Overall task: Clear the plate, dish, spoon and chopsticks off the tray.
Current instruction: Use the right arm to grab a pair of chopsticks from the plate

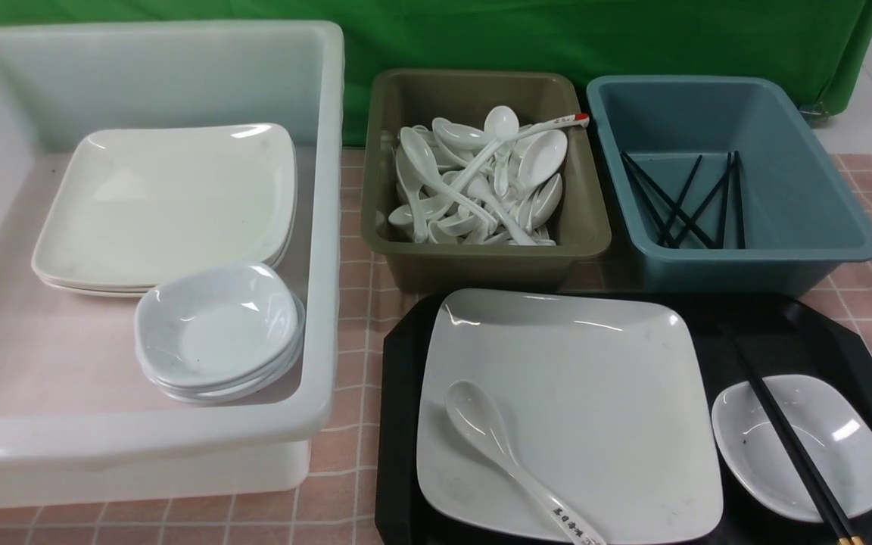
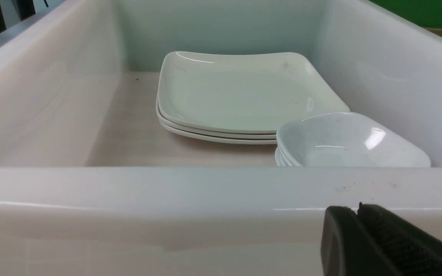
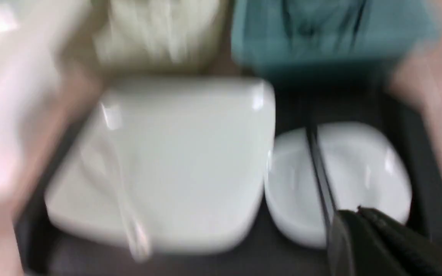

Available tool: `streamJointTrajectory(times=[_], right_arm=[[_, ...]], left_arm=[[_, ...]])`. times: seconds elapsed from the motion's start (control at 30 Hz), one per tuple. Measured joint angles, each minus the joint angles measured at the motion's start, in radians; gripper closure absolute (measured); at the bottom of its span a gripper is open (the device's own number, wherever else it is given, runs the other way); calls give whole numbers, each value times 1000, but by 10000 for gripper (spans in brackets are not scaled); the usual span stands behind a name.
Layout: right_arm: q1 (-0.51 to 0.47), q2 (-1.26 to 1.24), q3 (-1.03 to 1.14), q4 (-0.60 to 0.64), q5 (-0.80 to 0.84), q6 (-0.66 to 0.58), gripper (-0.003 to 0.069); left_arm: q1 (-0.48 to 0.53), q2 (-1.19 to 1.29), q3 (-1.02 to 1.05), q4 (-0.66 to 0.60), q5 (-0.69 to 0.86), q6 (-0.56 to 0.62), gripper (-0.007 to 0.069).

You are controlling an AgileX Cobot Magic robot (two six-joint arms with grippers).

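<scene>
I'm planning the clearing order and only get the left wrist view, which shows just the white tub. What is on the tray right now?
Observer: All four items are on the tray: the plate, the dish, the spoon and the chopsticks.
Operator: Is anything resting on something else?
Observer: Yes. The spoon lies on the plate, with its handle pointing toward the robot.
Operator: And the chopsticks?
Observer: They lie across the dish, with their gold ends nearest the robot.
</scene>
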Motion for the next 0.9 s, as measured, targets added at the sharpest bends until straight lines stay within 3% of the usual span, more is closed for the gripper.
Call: streamJointTrajectory(times=[0.03,0.07,0.2,0.33,0.6,0.77,0.9], right_arm=[[0,66,0,0,33,0,549],[0,168,0,-1,73,0,481],[0,389,-7,-3,52,-7,300],[0,566,-63,-3,64,-17,209],[1,837,-235,-16,59,-49,194],[33,979,-298,-134,1,-61,194],[52,1052,-306,-150,-84,-81,194]], left_arm=[[0,0,0,0,0,0,604],[0,0,0,0,0,0,604],[0,0,0,0,0,0,604],[0,0,0,0,0,-1,604],[0,0,0,0,0,-1,604],[0,0,0,0,0,-1,604],[0,0,0,0,0,-1,604]])
